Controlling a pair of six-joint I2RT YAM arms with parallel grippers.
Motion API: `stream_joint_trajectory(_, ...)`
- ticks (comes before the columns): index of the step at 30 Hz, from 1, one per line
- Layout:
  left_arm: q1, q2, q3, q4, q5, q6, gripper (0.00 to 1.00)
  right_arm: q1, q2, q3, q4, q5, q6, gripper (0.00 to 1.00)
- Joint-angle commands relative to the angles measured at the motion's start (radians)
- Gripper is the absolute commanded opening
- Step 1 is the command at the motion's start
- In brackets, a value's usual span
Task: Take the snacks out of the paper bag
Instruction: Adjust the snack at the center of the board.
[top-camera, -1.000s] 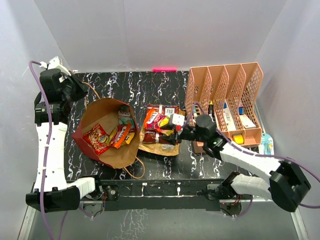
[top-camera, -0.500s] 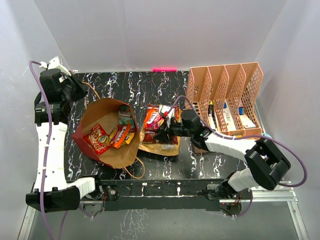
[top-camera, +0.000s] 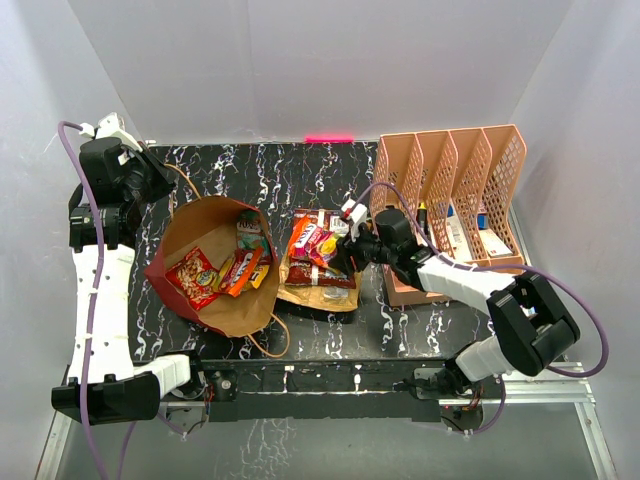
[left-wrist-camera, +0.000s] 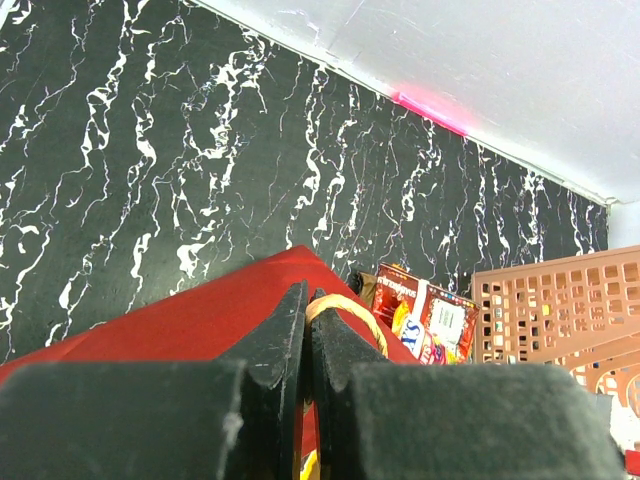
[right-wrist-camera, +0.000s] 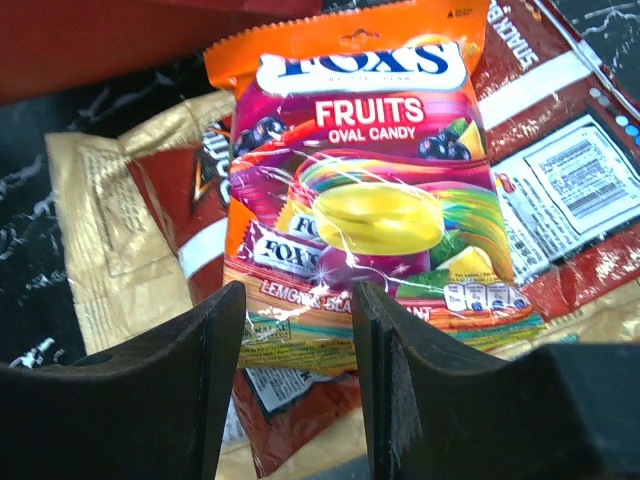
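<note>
The paper bag (top-camera: 205, 222), red outside and brown inside, lies open at centre left with several snacks (top-camera: 218, 270) inside. My left gripper (top-camera: 158, 182) is shut on its brown cord handle (left-wrist-camera: 347, 306); the bag's red wall (left-wrist-camera: 150, 330) lies under the left gripper (left-wrist-camera: 308, 300). A pile of snacks (top-camera: 318, 255) lies on the table right of the bag. My right gripper (top-camera: 347, 248) is open just above the pile. In the right wrist view an orange and pink Fox's Fruits packet (right-wrist-camera: 360, 190) lies flat on top, its lower edge between the open right gripper (right-wrist-camera: 298, 300) jaws.
A pink mesh desk organiser (top-camera: 450, 195) with pens and stationery stands right of the pile, close behind my right arm. White walls enclose the black marbled table (top-camera: 300, 170) at the back and sides.
My right gripper reached left over the pile, then drew back a little to the right. The Fox's packet now lies on the pile. The left arm has not moved.
</note>
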Motion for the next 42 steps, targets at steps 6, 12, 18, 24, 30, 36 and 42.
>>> stream_joint_trajectory(6,0.0,-0.012,0.011,0.026,0.028,-0.004,0.0,0.006,-0.017,0.113,-0.201,-0.019,-0.281,0.56)
stream_joint_trajectory(12,0.0,-0.011,0.009,0.03,0.028,-0.007,0.0,0.047,-0.014,0.125,-0.212,-0.029,-0.316,0.59)
stream_joint_trajectory(18,0.001,-0.012,0.011,0.025,0.027,-0.009,0.0,0.06,0.018,0.148,-0.209,-0.017,-0.319,0.59)
stream_joint_trajectory(24,0.0,-0.015,0.013,0.022,0.025,-0.006,0.0,0.06,0.015,0.145,-0.199,0.175,-0.312,0.6)
stream_joint_trajectory(30,0.0,-0.017,0.007,0.024,0.023,-0.006,0.0,0.058,0.009,0.153,-0.211,0.339,-0.314,0.6)
stream_joint_trajectory(36,0.0,-0.02,0.003,0.024,0.021,-0.005,0.0,0.059,-0.069,0.183,-0.272,0.336,-0.318,0.6)
stream_joint_trajectory(42,0.0,-0.03,-0.019,0.053,0.086,-0.009,0.0,0.2,-0.314,0.151,-0.247,0.006,-0.523,0.6)
